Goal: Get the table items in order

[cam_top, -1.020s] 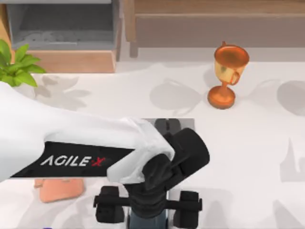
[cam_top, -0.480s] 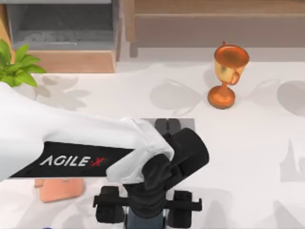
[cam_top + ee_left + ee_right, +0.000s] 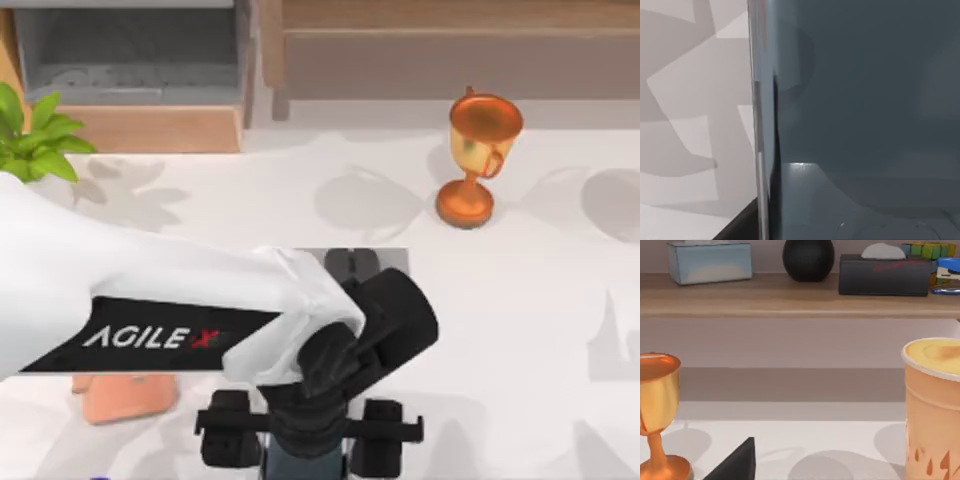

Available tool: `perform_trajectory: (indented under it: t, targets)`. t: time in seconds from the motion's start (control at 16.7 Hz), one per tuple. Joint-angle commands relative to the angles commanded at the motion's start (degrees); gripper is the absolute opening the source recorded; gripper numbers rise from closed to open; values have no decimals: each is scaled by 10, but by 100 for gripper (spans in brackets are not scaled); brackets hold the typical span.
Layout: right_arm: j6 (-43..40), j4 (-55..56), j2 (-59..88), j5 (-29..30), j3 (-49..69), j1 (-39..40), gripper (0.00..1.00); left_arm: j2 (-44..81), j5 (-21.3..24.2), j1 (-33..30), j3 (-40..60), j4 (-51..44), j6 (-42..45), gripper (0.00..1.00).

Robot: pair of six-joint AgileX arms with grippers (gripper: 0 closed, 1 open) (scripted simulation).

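Table [image 3: 560, 330] space near the front edge is being occupied by the left gripper [image 3: 308, 440], which is being held low over the smartphone [image 3: 305, 465], with one dark finger at each side of the phone's blue-grey body; whether the pads are touching it cannot be told. In the left wrist view the smartphone's glossy face [image 3: 865, 100] is being shown very close. The mouse [image 3: 352, 263] is being kept on the grey pad [image 3: 392, 258], just behind the left arm. The phone stand [image 3: 125, 398] is lying under that arm, toward the left. The trophy [image 3: 478, 155] is standing upright, well apart, toward the back right.
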Motion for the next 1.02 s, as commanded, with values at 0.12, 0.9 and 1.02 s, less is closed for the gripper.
perform_trajectory:
  t: [0.12, 0.9, 1.02]
  targets:
    - [0, 0, 0, 0, 0, 0, 100, 0, 0, 0, 0, 0, 0, 0]
    - [0, 0, 0, 0, 0, 0, 100, -44, -2, 0, 35, -78, 3, 0]
    - [0, 0, 0, 0, 0, 0, 100, -52, -9, -2, 34, -77, 2, 0]
